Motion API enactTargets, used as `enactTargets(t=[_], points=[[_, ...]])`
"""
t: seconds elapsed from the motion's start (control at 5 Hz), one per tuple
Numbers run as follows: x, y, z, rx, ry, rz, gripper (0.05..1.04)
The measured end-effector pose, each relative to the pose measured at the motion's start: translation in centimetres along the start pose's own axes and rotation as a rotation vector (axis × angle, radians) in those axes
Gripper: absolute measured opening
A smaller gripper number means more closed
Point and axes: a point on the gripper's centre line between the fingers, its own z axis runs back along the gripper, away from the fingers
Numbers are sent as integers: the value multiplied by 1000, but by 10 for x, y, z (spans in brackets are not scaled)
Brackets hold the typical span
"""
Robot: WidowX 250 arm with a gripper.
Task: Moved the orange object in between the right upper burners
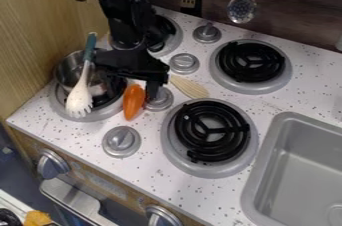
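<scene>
Black arm (121, 17) — blocky, faintly glossy, black end effector (153, 86)

High slanted view over the front of the toy stove.
One fixed camera looks steeply down on the white counter (153, 180) from above its front side, turned toward the dark back wall (294, 10) and the wooden side wall (33, 45) at upper left. It is near enough for the burners (212, 135) to take up the middle, with the sink (252, 187) cut off by the right edge and the front knobs (52, 164) at lower left.
</scene>
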Motion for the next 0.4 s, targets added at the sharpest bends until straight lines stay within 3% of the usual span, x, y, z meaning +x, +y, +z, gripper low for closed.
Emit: enactTargets(t=[0.4], points=[[1,2,-9,18,-1,1,999]])
